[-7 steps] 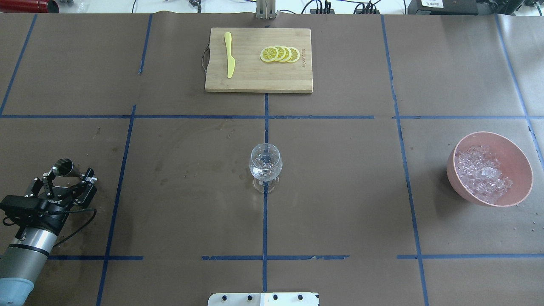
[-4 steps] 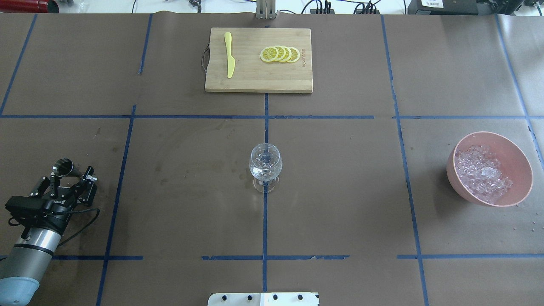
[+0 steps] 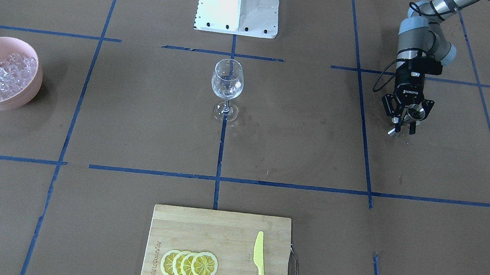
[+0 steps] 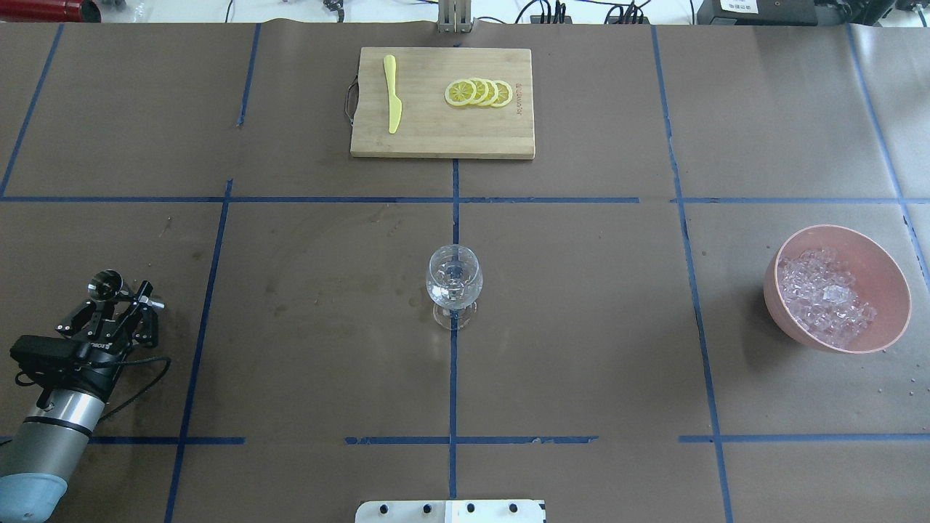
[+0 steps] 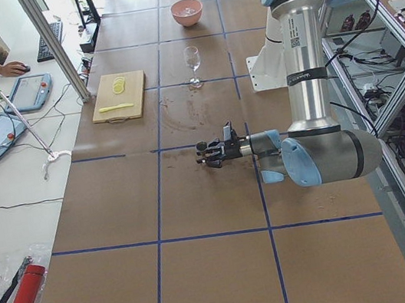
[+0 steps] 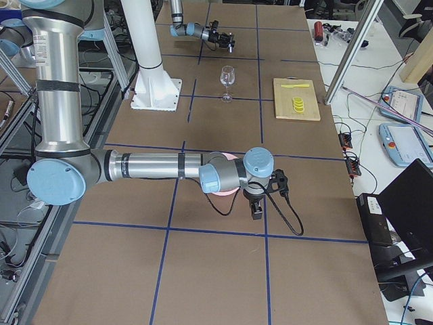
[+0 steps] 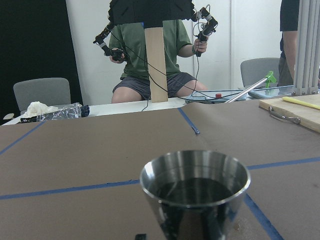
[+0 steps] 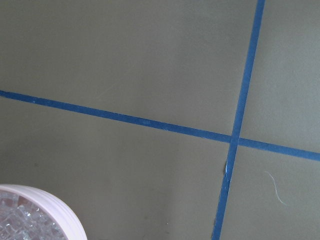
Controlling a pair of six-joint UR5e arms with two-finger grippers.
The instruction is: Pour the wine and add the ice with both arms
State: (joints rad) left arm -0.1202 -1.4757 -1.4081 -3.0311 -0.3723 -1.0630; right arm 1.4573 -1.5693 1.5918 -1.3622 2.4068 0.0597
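My left gripper (image 4: 120, 296) is at the table's near left, low over the paper, closing on a steel jigger (image 4: 104, 284). The jigger stands nearly upright and fills the lower middle of the left wrist view (image 7: 195, 190). The gripper also shows in the front view (image 3: 405, 125). A clear wine glass (image 4: 453, 283) stands at the table's middle; any wine in it is barely visible. The ice (image 4: 825, 294) fills a pink bowl (image 4: 892, 270) at the right. My right gripper (image 6: 258, 213) shows only in the exterior right view, near the bowl; I cannot tell its state.
A bamboo cutting board (image 4: 436, 138) at the far middle holds lemon slices (image 4: 479, 92) and a yellow knife (image 4: 392, 94). The white pedestal base (image 3: 238, 1) is at the near edge. The bowl's rim (image 8: 47, 202) shows in the right wrist view. Operators sit beyond the far edge.
My left gripper has sunk a little toward the table. The jigger in it has barely turned. Glass, bowl and board have not moved.
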